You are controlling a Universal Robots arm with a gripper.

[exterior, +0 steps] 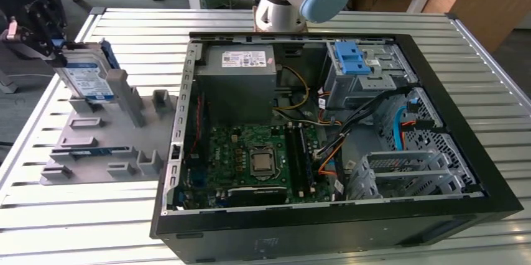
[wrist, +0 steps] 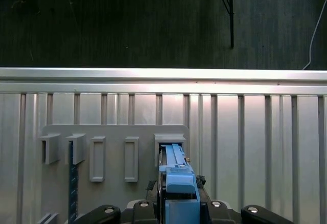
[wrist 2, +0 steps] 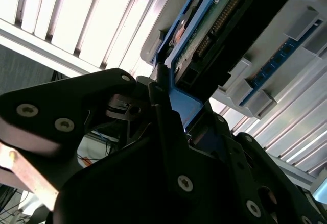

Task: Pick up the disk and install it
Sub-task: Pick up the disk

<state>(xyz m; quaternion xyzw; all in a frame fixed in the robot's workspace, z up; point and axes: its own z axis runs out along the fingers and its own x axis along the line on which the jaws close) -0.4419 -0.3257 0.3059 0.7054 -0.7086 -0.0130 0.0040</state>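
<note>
The slatted table [exterior: 99, 227] carries the open computer case [exterior: 332, 221], laid on its side so its bays face upward and can be reached from above. Toward the exterior view's left sits the grey slotted holder [exterior: 108, 147], which stands parts on edge so that a rim is free to grasp. The disk [exterior: 87, 78] stands upright at the holder's far slot; whether its lower end is seated cannot be told. The gripper [wrist 2: 180, 110] clamps its blue carrier frame, fingers [wrist 2: 159, 94] drawn narrow against the plastic rather than the drive body.
</note>
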